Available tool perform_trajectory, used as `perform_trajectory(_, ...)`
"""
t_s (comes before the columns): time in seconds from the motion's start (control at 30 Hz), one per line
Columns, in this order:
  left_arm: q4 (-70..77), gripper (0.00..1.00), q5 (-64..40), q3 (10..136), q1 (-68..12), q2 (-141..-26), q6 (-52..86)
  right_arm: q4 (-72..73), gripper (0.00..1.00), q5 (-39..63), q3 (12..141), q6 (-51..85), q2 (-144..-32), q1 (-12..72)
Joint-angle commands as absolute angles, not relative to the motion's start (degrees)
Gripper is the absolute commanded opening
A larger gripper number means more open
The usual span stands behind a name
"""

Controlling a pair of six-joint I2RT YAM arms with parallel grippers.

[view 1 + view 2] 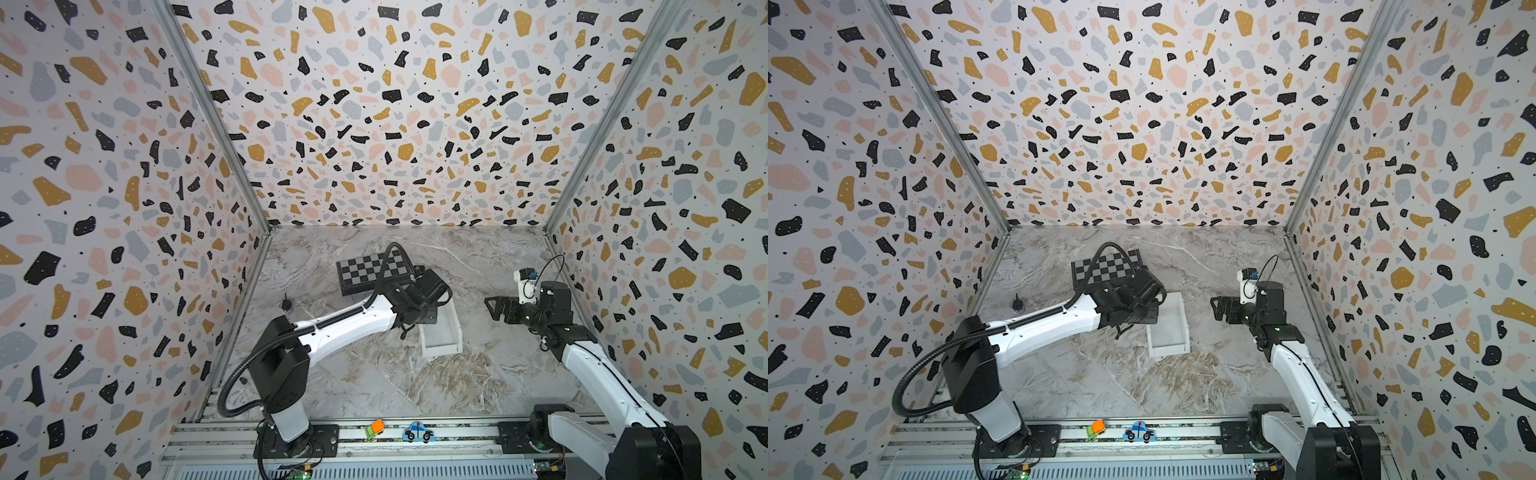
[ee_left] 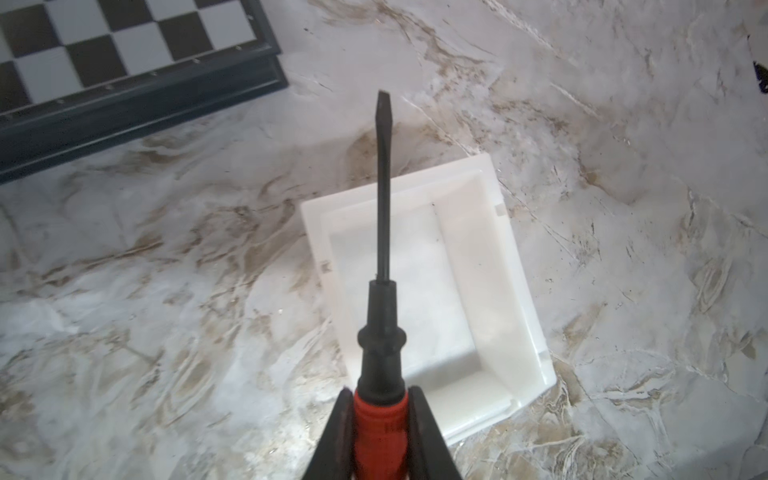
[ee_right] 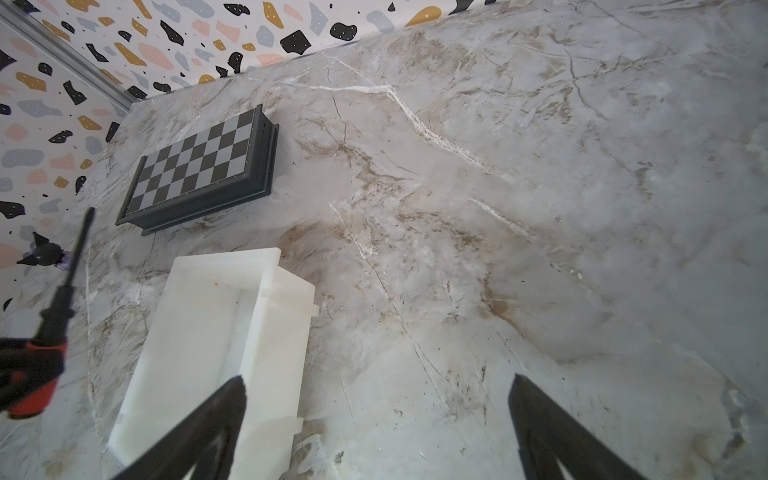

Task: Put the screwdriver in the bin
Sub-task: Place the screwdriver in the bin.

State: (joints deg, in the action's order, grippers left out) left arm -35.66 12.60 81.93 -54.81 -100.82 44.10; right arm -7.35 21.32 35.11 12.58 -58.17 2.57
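1. Screwdriver [image 2: 382, 232]: glossy orange-red plastic handle, black flared collar, thin round black shaft ending in a flat blade. It is held in the air above the bin, shaft reaching over the bin's far end toward the chessboard.
2. Left gripper [image 2: 380, 432]: its dark fingers [image 2: 336, 440] are clamped on the red handle, one on each side, set narrow.
3. Bin [image 1: 441, 348]: white, smooth plastic, rectangular with low walls and an open top, standing near the middle of the surface [image 1: 374, 386]; nothing lies inside it.
4. Right gripper [image 3: 376, 384]: jaws spread wide, holding nothing, hovering beside the bin toward the right edge of the surface.
5. Surface: grey-and-tan marble pattern, matte.
6. Chessboard [image 1: 372, 270]: flat, black-and-grey checks in a dark stepped frame, lying behind the bin toward the far edge.
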Motion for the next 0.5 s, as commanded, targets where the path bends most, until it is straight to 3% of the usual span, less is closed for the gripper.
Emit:
perform_trajectory(0.0,-38.4,0.00,13.8,85.7,-57.1,-105.4,42.4,-9.6,0.99,21.9,37.7,12.8,-56.4,2.2)
perform_trajectory(0.47,-37.6,0.00,13.1,87.8,-59.3,-114.3,42.2,-10.0,0.99,22.0,36.6,12.3,-55.4,1.6)
